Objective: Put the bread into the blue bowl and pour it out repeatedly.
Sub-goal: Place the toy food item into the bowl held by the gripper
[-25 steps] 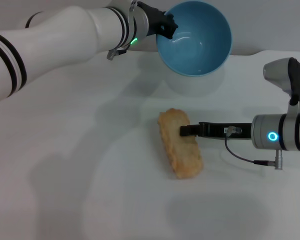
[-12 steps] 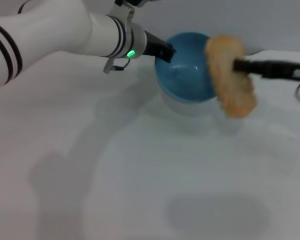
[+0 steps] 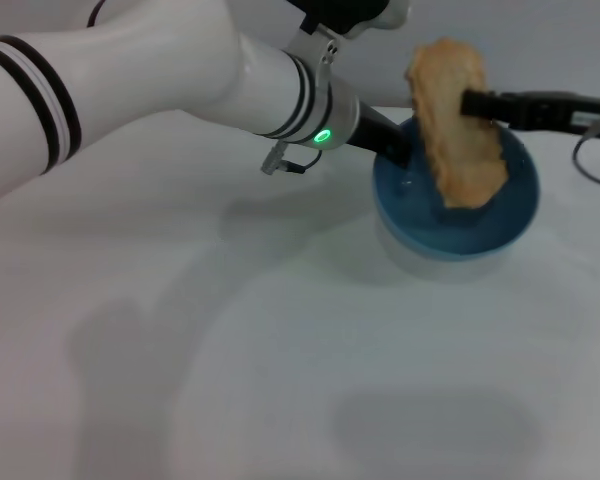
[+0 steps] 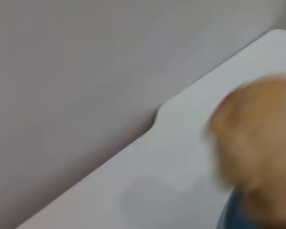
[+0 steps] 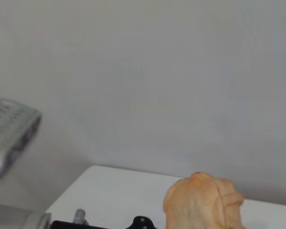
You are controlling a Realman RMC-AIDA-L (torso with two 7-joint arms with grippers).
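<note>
The bread (image 3: 454, 125) is clamped at its edge by the right gripper (image 3: 470, 101) and held upright directly above the blue bowl (image 3: 450, 215), its lower end just inside the rim; release is judged still pending, pouring to follow. The bowl's rim is gripped on its left side by the left gripper (image 3: 398, 150), fingers closed on it. Below the bowl only the white table (image 3: 280, 380) is seen; no obstruction appears.
</note>
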